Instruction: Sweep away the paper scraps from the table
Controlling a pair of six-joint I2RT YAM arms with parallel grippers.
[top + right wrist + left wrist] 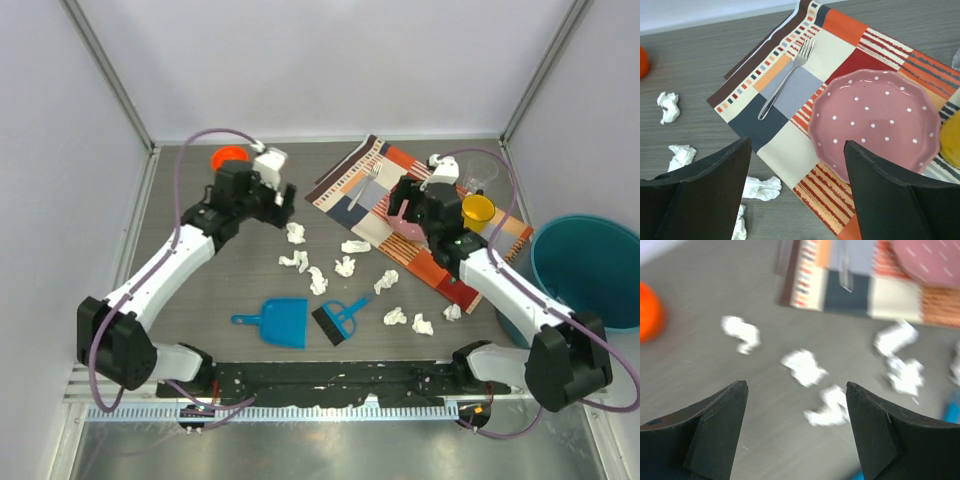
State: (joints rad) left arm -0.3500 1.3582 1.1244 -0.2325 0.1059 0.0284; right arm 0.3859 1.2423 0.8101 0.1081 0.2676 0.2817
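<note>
Scraps (pixel 345 265) are scattered over the middle of the table (pixel 200 290), a few trailing toward the near edge on the right. Dustpan (pixel 285 322) and brush (pixel 338 322) sit side by side by the near edge. Left gripper (pixel 796 390) hangs over the scraps nearer the far edge, jaws spread, nothing in them. Right gripper (pixel 797 145) is over the placemat (pixel 840 45) by the far right corner, also spread wide and empty.

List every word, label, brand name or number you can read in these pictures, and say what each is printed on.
None can be read. The placemat carries only stripes and coloured squares, the pink plate only white dots, and the blue dustpan shows no label.
</note>
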